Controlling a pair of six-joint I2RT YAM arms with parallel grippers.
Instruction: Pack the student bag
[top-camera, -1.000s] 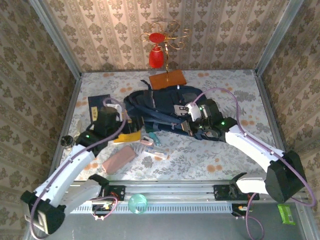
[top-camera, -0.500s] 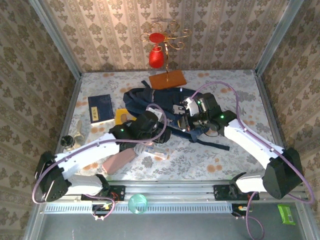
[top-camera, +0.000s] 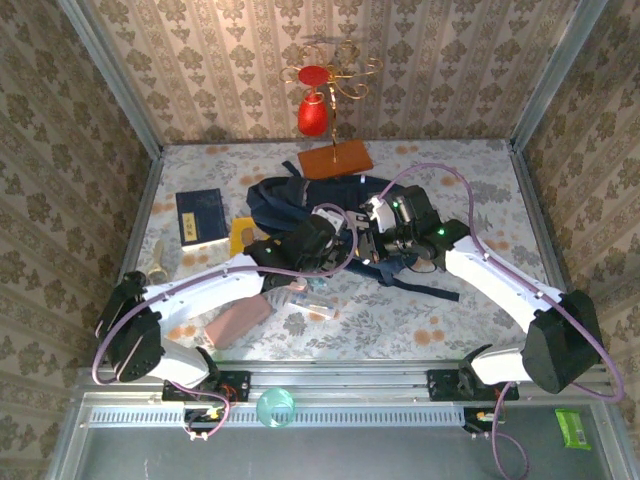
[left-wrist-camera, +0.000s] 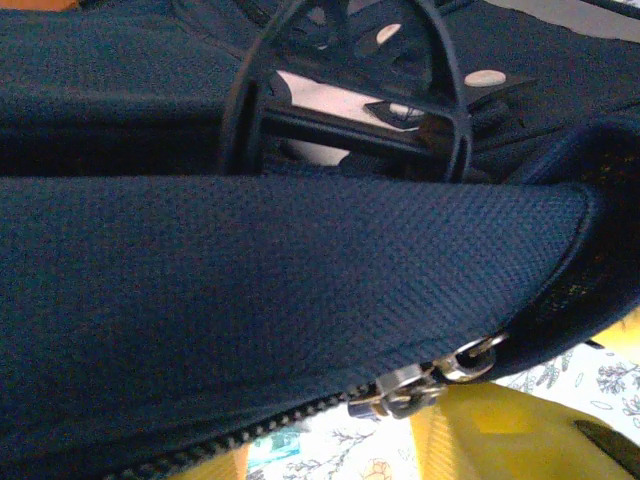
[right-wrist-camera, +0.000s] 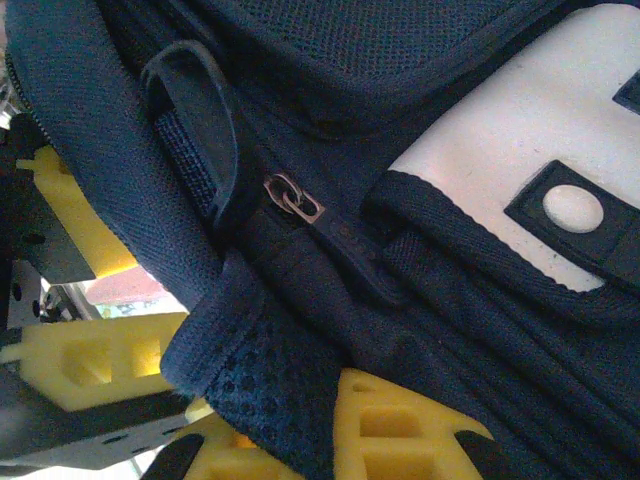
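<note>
While both my arms reach in over the student bag (top-camera: 288, 200), which lies slumped in the middle of the desk (top-camera: 400, 330) toward its far side, the packing looks to me barely begun.

At the far left, the small dark blue book (top-camera: 200, 217) lies flat on the desk, well apart from the bag. Nearer to me are a slim beige object (top-camera: 158, 262) that I cannot identify and a pink case (top-camera: 238, 320), both outside the bag. A yellow flat piece (top-camera: 243, 233) sits between the book and the bag, and some small clear and pink bits (top-camera: 305, 300) lie just beside my left arm. I can see nothing inside the bag.

My left tool (top-camera: 322, 238) is at the bag's near-left edge. Its wrist camera looks along a navy flap with a zip line and a metal zip pull (left-wrist-camera: 440, 372), and its jaws are apart, but I cannot tell whether they are closing on the cloth.

Further right, my right tool (top-camera: 372, 246) is closed, and I judge it to be pinching a fold of the bag's mesh-edged cloth between its yellow fingers (right-wrist-camera: 400, 430). The fold is close to a second zip pull (right-wrist-camera: 295, 197) and a white patch (right-wrist-camera: 480, 130).

As I read it, what remains is to get the mouth open, put each loose item in, and zip the bag up.
</note>
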